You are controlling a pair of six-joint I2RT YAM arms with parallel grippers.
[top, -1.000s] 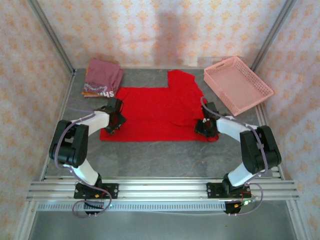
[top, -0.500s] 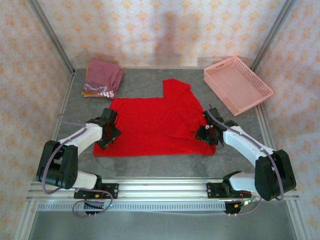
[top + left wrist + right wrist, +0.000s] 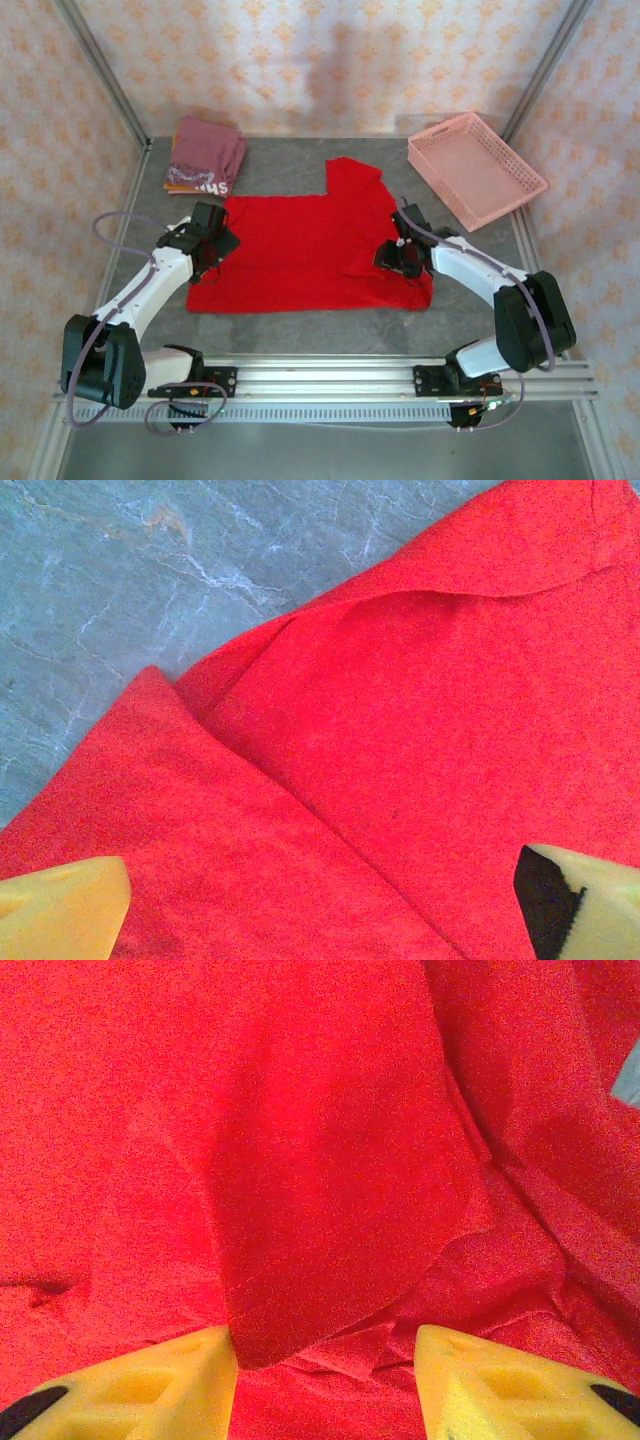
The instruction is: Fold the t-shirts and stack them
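Your left gripper stands wide and your right gripper half-parted, both empty over the red t-shirt at mid table, where its rumpled right-side fold could snag a finger and drag crooked.

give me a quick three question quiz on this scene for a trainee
1. True or false: the pink plastic lattice basket holds a folded shirt.
2. Where is the folded maroon-pink cloth t-shirt with white lettering? A) far left corner of the grey table B) in the basket C) near right corner
3. Which garment do the left gripper and right gripper both hang over?
Key: 1 false; 2 A; 3 the bright red cloth t-shirt.
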